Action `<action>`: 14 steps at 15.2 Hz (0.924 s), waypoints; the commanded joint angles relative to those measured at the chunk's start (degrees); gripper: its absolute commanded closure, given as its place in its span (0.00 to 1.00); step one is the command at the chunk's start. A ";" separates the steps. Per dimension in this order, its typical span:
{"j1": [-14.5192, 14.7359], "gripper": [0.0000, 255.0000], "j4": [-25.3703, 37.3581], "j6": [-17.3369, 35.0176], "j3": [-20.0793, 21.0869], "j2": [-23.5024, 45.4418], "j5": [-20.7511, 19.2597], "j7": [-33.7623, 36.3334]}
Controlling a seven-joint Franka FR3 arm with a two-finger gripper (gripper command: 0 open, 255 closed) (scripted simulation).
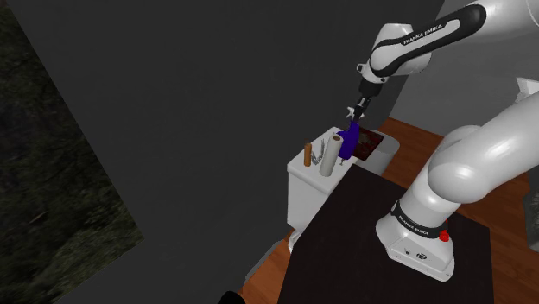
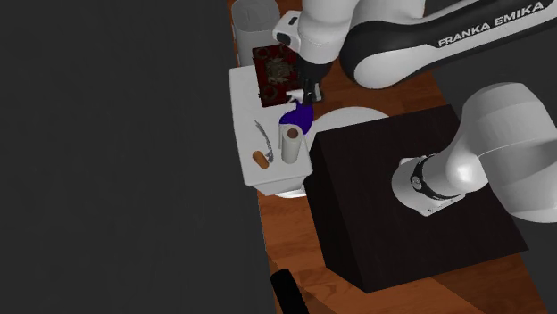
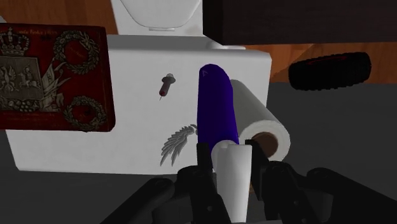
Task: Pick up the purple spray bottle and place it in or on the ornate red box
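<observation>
The purple spray bottle (image 1: 349, 143) (image 2: 295, 118) (image 3: 216, 108) hangs upright over the white toilet tank lid (image 2: 243, 98), close beside a paper roll (image 3: 266, 130). My gripper (image 1: 355, 116) (image 2: 303, 95) (image 3: 233, 170) is shut on the bottle's white spray head (image 3: 233, 181) from above. The ornate red box (image 1: 367, 142) (image 2: 274, 66) (image 3: 54, 76), with grey crests and wreaths on its top, lies flat at the far end of the same lid, a short way from the bottle. I cannot tell whether the bottle's base touches the lid.
On the lid also lie a grey feather-shaped piece (image 3: 178, 140) (image 2: 262, 136) and a small brown-handled tool (image 3: 166, 85) (image 2: 262, 160). The paper roll (image 1: 330, 155) (image 2: 292, 143) stands upright. The toilet seat (image 2: 353, 116) and the dark stand (image 2: 402, 196) are alongside. A dark wall is behind.
</observation>
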 commanded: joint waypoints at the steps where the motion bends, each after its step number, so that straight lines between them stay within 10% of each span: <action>1: -0.23 1.00 0.87 -1.98 0.54 -1.13 -0.11 0.16; 14: 2.32 1.00 21.61 -9.71 -11.02 11.71 8.07 -16.87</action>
